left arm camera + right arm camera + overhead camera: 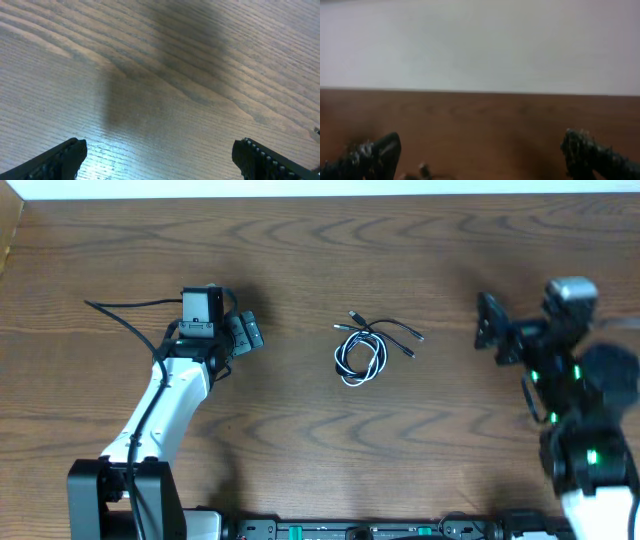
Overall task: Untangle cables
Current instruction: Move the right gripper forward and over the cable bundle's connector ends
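Note:
The cables (366,348) lie in one small tangle at the middle of the wooden table: a white cord looped with black ones, and black plug ends sticking out toward the upper right (414,336). My left gripper (245,332) stands open to the left of the tangle, well apart from it. In the left wrist view the left gripper (160,150) has only bare wood between its fingers (62,157). My right gripper (488,330) is open on the tangle's right, also apart. In the right wrist view a blurred plug end (423,170) shows low between the right gripper (482,150) and its left finger.
A thick black cord (120,306) runs from the left arm across the table's left side. The table's far edge (320,198) meets a white wall. The arm bases (130,500) stand along the near edge.

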